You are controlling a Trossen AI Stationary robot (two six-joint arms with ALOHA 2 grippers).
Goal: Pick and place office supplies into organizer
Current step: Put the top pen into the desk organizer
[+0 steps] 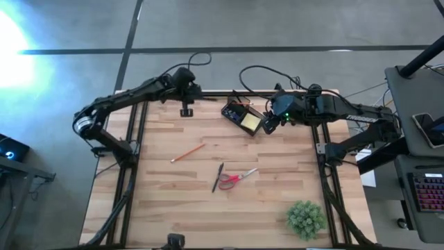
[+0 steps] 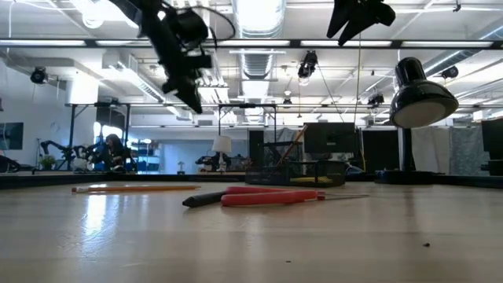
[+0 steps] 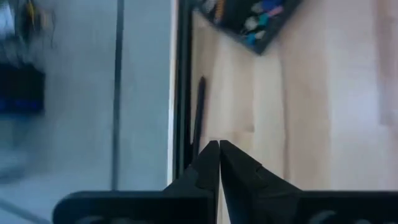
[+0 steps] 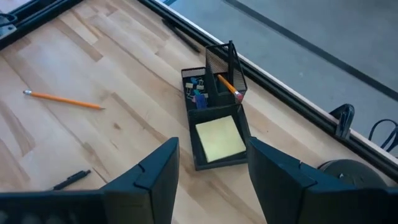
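1. Organizer point(image 1: 241, 116): one black mesh box at the table's far edge, holding one yellow sticky-note pad point(image 4: 219, 138).
2. One orange pencil point(image 1: 188, 153), one black pen point(image 1: 218, 177) and one red-handled scissors point(image 1: 237, 178) lie mid-table.
3. Right gripper point(image 4: 208, 180) hovers partly open just beside the organizer.
4. Left gripper point(image 3: 219, 163), pinched shut and empty, hangs at the far edge.

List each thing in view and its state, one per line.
Left tool: shut, empty, at the table's far edge.
Right tool: open, above the organizer.
Organizer: holds a sticky-note pad.
Pencil: flat on the table.
Scissors: flat, closed.
Black pen: flat, beside scissors.
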